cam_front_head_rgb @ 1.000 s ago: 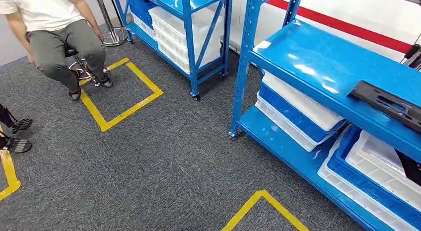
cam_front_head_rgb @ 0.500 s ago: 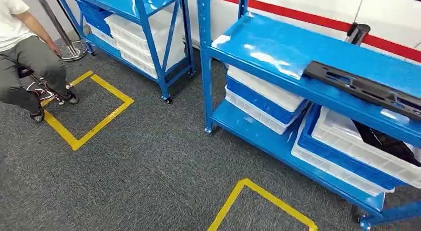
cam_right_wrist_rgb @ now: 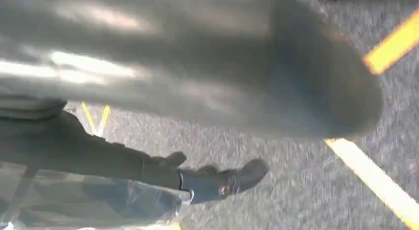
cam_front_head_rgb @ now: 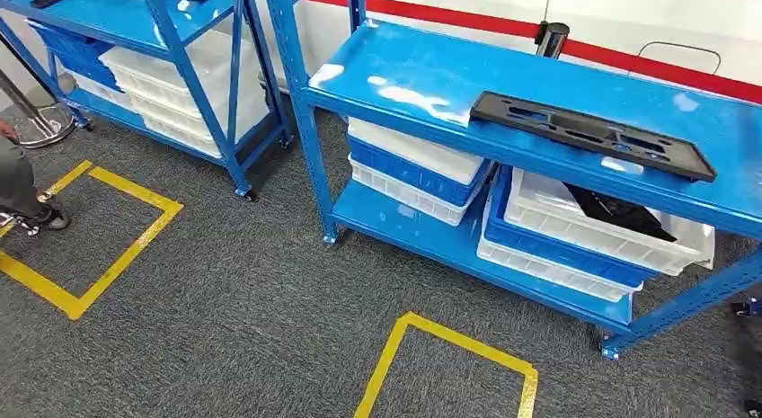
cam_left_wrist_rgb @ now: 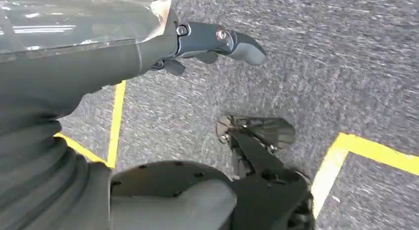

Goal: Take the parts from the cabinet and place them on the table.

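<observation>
Part: a long flat black plate [cam_front_head_rgb: 593,135] with cut-outs lies on the top shelf [cam_front_head_rgb: 422,72] of the near blue rack, toward the shelf's front edge and its right half, flat on the surface, touching nothing else.
Long axis: it runs along the shelf's length, roughly parallel to the front edge, its left end a little farther back than its right end; both ends look alike, so I cannot name a front.
Second part: another black piece [cam_front_head_rgb: 620,211] rests tilted in the upper white bin [cam_front_head_rgb: 548,229] on the lower shelf, partly hidden under the top shelf.
Step in hand: judged as the approach to the rack, before any reach.
How to do it well: stop square to the plate, close enough that both arms reach its ends; lift by both ends, level, so a long thin piece does not sag or scrape the shelf.
Left hand [cam_left_wrist_rgb: 217,42]: hangs over the grey carpet, holds nothing, fingers slightly curled.
Right hand [cam_right_wrist_rgb: 222,180]: hangs over the carpet, holds nothing; blur hides how far the fingers are spread.
Around: yellow tape squares [cam_front_head_rgb: 449,364] on the floor; a second blue rack [cam_front_head_rgb: 135,40] at left.
</observation>
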Controlling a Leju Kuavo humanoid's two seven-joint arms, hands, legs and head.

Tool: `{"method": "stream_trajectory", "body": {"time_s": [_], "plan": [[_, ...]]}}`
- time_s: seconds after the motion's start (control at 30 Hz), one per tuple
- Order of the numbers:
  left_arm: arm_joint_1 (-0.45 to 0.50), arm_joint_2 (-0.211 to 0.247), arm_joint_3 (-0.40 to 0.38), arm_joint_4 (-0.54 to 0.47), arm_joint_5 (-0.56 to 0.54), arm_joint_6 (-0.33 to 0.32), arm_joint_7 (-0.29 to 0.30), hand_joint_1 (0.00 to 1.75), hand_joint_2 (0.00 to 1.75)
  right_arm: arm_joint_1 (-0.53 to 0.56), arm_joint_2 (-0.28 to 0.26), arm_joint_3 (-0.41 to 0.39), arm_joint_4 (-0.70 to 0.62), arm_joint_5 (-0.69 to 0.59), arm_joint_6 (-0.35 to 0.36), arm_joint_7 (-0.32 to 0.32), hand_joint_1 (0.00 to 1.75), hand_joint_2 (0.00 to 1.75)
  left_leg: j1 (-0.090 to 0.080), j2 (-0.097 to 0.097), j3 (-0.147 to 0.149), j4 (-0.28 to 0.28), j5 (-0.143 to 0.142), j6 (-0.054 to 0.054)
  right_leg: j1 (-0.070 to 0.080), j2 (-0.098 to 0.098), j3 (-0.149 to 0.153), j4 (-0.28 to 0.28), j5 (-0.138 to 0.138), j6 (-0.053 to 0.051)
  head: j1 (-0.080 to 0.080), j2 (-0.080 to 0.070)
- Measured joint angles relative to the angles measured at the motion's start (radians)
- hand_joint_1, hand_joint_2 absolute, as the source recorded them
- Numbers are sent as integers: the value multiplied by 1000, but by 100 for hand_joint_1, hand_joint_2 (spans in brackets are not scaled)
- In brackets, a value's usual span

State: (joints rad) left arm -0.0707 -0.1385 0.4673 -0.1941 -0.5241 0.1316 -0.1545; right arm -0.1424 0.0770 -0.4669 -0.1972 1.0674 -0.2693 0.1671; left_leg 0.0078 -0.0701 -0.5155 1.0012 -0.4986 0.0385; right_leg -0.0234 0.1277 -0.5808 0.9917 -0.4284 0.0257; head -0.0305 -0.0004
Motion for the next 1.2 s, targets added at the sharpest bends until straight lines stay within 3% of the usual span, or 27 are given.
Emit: {"method": "stream_trajectory", "body": {"time_s": [0.03,0.07,0.1,0.13,0.2,0.23,0.27,0.33,0.37,0.4,0.53,0.57,0.6,0.63,0.7,0.73,0.77,0.8,0.87,0.9,0.93,0.97,1.03,1.07,1.1,1.13,1.2], "plan": [[0,-1,-1,0,0,0,0,0,175,2,0,0,0,0,0,0,0,0,0,14,3,-12,11,7,7,12,-14,-8,7,11,-1,0],[0,-1,-2,0,-1,0,0,0,175,2,-3,-1,0,0,0,0,0,0,10,31,6,-31,24,9,9,-21,-14,12,0,5,2,0],[2,-4,-2,0,-2,0,-1,0,175,0,-4,-2,0,1,0,0,0,0,7,43,6,-36,28,15,12,-73,-39,52,-27,-2,5,0],[3,-3,-2,0,-3,0,-2,0,175,-3,-3,-3,0,1,0,0,0,0,6,59,4,-36,29,17,10,-97,-74,118,-63,-9,9,0],[5,-3,-2,0,-3,0,-2,0,175,-3,-3,-4,0,1,0,0,0,0,4,94,-1,-35,29,17,7,-112,-143,270,-124,-10,9,0],[5,-3,-2,0,-3,0,-2,0,175,-1,-3,-6,0,1,-1,0,0,0,4,111,-2,-35,29,17,6,-115,-159,316,-135,-1,12,0],[5,-3,-2,0,-4,0,-2,0,175,1,-4,-7,0,1,-1,0,0,0,4,124,-2,-35,28,16,3,-117,-148,306,-129,8,11,0],[5,-5,-2,0,-5,-1,-2,0,175,4,-6,-7,0,1,-1,0,0,0,4,146,-1,-32,27,13,0,-130,-75,190,-87,29,13,0],[4,-6,-2,0,-5,-2,-2,0,175,3,-8,-7,0,1,-1,0,0,0,4,158,-1,-29,24,9,-3,-153,-16,90,-56,38,13,0],[3,-5,-2,0,-5,-3,-1,0,175,-1,-7,-7,0,1,-1,0,0,0,-5,173,-1,-18,16,-3,-1,-226,29,0,-49,27,13,0],[-1,-6,-2,0,-5,-6,-1,0,175,0,-8,-11,0,-2,-6,1,0,0,-3,210,10,-19,10,-22,9,-180,20,1,-39,6,10,0],[-1,-6,-2,-1,-5,-6,-1,0,175,-1,-8,-14,0,-2,-6,2,0,0,4,205,9,-14,2,-31,-10,-165,34,-5,-32,-6,9,0],[-1,-5,-2,-1,-5,-6,-1,0,175,-1,-9,-15,0,-2,-6,3,0,0,7,137,1,17,-27,-39,-9,-153,30,-5,-28,-12,3,0],[0,-5,-2,-1,-5,-6,-1,0,175,-2,-9,-16,0,-2,-6,3,0,0,11,97,-24,76,-70,-41,-8,-144,27,-5,-24,-19,0,0],[2,-5,-2,0,-5,-6,-1,0,175,-4,-6,-16,0,-2,-6,3,0,0,12,71,-104,249,-154,-44,-5,-118,21,-4,-20,-26,0,0],[4,-5,-2,0,-5,-6,0,0,175,-2,-5,-16,0,-2,-6,3,0,0,12,69,-136,313,-169,-44,-2,-103,20,-4,-19,-27,0,0],[5,-5,-2,0,-5,-7,0,0,175,0,-5,-18,0,-2,-6,3,0,0,12,69,-144,321,-154,-42,-1,-88,20,-4,-18,-28,1,0],[5,-5,-2,0,-5,-6,0,0,175,1,-6,-20,0,-2,-6,3,0,0,12,67,-125,272,-113,-39,-1,-72,21,-3,-17,-27,0,0],[4,-5,-2,0,-4,-6,0,0,175,0,-6,-23,0,-2,-6,3,0,0,12,45,-46,103,-20,-28,0,-44,23,-3,-14,-22,0,0],[4,-3,-2,0,-4,-6,0,0,175,-1,-4,-23,0,-1,-6,3,0,0,13,-12,-9,23,11,-20,-3,-33,22,-3,-12,-20,0,0],[5,0,-2,0,-4,-6,0,0,175,-4,-2,-23,0,0,-6,3,0,0,13,-45,-2,-5,4,-14,9,-23,17,2,-9,-13,3,0],[3,0,-2,0,-3,-6,0,0,175,-5,-2,-24,0,0,-6,3,0,0,9,-22,-4,-5,7,-15,3,-14,9,0,-5,-8,0,0],[1,0,-1,0,-2,-5,0,0,175,-4,-1,-24,0,0,-6,3,0,0,-1,-3,-6,-4,11,-5,-3,9,0,-9,6,10,-1,0],[2,-3,-1,0,-2,-5,0,0,175,-3,-3,-25,0,0,-6,3,0,0,4,14,-3,-22,23,4,9,23,-12,-12,11,19,0,0],[1,-3,-1,0,-1,-5,0,0,175,-3,-3,-26,0,1,-7,3,0,0,7,31,-1,-33,34,9,6,-25,-19,11,-2,13,2,0],[2,-4,-1,0,-1,-5,0,0,175,-6,-3,-26,0,2,-9,3,0,0,7,45,-3,-37,37,20,11,-77,-51,66,-40,3,8,0],[5,-5,-1,0,-1,-6,-2,0,175,-9,-4,-27,0,4,-16,3,0,0,4,75,-7,-37,38,19,10,-109,-120,212,-108,-4,11,0]]}}
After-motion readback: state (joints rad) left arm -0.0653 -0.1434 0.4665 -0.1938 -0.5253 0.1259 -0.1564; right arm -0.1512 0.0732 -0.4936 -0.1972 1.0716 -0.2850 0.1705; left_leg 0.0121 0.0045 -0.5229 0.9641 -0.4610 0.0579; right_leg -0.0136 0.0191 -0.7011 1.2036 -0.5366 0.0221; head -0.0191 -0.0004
